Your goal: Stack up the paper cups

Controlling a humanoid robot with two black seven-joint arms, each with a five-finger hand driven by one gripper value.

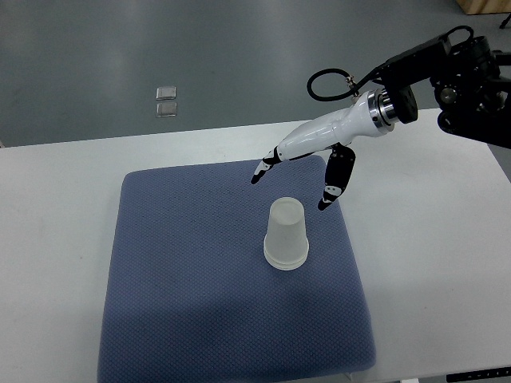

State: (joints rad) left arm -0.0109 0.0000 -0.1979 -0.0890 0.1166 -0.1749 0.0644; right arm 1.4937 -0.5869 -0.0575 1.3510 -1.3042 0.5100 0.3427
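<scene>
A white bench point(56, 239) stands on grey floor point(200, 56); two small clear squares point(166, 101) lie on that floor

Bright, even overhead light; sharp, soft shadows.

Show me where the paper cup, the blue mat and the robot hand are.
paper cup point(286, 233), top view, on its side wall.
blue mat point(184, 263), top view, on bare fabric left of the cup.
robot hand point(307, 155), top view, on the palm.

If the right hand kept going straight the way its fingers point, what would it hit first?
Probably the blue mat, not the cup. The right hand is open and points down-left, and its line passes above and left of the upside-down cup. Height is hard to judge from this single view.
</scene>
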